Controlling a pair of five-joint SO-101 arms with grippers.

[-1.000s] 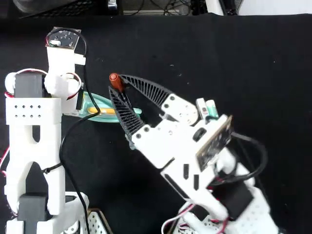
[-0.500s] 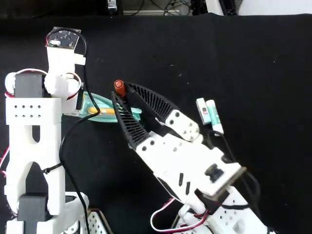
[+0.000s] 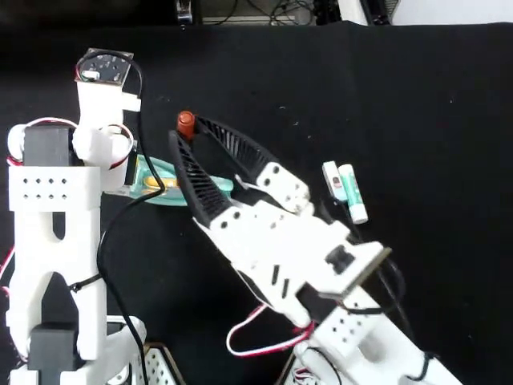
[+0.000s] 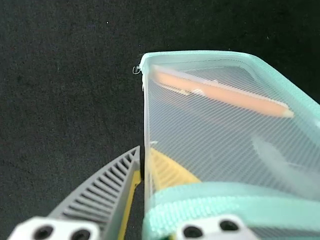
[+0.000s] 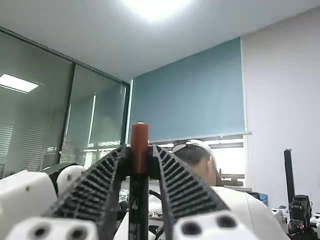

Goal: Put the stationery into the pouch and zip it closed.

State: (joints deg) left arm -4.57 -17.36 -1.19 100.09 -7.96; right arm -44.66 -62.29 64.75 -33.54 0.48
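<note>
as left claw [image 4: 143, 162] pinches pouch [image 4: 220, 135], right claw [image 5: 139, 151] holds pen [image 5: 139, 134].

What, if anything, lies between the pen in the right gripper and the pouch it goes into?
Nothing visible does. The right gripper holds the pen close by the pouch, which the left gripper grips at one edge. Whether the pouch's mouth is open cannot be told.

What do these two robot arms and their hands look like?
Both arms are blocky white plastic with black motor blocks. The left arm has rows of small holes and a black cable; red-and-white wires trail from the right arm. The right hand has black ribbed triangular fingers; the left hand has ribbed grey and yellow ones.
</note>
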